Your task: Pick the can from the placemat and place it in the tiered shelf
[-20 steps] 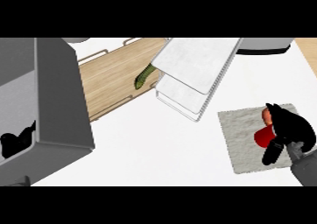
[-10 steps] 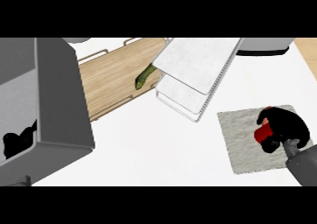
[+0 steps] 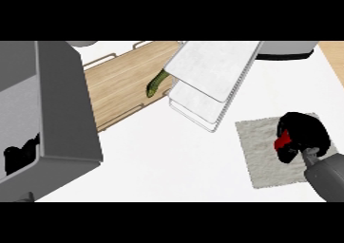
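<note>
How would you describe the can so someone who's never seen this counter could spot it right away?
Start at the tiered shelf at the top, then drop to the grey placemat at the lower right. The right hand is curled over the can there; it is the only red thing on the counter.

The can (image 3: 282, 141) is red and shows only as a small patch, the rest hidden, so its pose cannot be told. It sits over the grey, rough-textured placemat (image 3: 262, 152), which lies flat at the right. The white tiered shelf (image 3: 210, 80) stands tilted beyond it, apart from the mat.
</note>
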{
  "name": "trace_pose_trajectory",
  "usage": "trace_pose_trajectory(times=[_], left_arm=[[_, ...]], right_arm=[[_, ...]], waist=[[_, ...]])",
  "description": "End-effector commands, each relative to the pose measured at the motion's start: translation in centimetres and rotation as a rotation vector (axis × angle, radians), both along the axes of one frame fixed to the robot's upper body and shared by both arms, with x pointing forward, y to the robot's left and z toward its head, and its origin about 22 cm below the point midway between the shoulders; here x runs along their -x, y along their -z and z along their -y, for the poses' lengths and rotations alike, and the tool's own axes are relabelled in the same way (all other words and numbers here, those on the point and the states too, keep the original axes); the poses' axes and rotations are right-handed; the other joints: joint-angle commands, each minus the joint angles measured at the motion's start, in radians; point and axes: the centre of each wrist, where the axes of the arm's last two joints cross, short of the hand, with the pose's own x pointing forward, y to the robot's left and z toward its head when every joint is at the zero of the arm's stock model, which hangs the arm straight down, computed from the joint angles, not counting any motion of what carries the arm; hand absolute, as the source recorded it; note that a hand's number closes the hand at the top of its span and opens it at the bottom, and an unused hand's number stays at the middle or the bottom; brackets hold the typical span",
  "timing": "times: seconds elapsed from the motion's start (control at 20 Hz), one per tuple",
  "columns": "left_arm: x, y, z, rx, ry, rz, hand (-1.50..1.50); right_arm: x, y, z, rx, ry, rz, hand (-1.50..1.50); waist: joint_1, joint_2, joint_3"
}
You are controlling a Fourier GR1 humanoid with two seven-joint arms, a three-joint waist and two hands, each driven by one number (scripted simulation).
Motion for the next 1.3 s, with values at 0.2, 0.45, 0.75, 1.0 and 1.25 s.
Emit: trace_pose_trajectory(times=[0.2,0.45,0.75,1.0,1.25], left_arm=[[-1.4,1.6,4.5,0.056,0.155,-0.066,0.0],[-0.6,1.5,2.8,0.065,0.137,-0.053,0.0],[-0.9,1.2,3.6,0.056,0.153,-0.077,0.0],[-1.3,1.0,4.8,0.063,0.148,-0.043,0.0],[-2.3,1.0,5.5,0.046,0.173,-0.063,0.0]], right_arm=[[-1.4,-3.5,0.8,-0.031,-0.111,0.135,1.5],[-1.6,-7.3,0.0,-0.202,-0.698,0.137,1.5],[-3.8,-14.5,7.7,-0.245,-0.846,0.353,1.5],[-5.5,-18.5,10.5,-0.547,-0.835,0.569,1.5],[-7.1,-23.1,10.8,-0.64,-0.815,0.589,1.5]], waist=[[-0.016,0.017,-0.009],[0.004,0.033,-0.004],[-0.004,0.028,-0.005],[0.003,0.026,-0.007],[0.012,0.024,-0.01]])
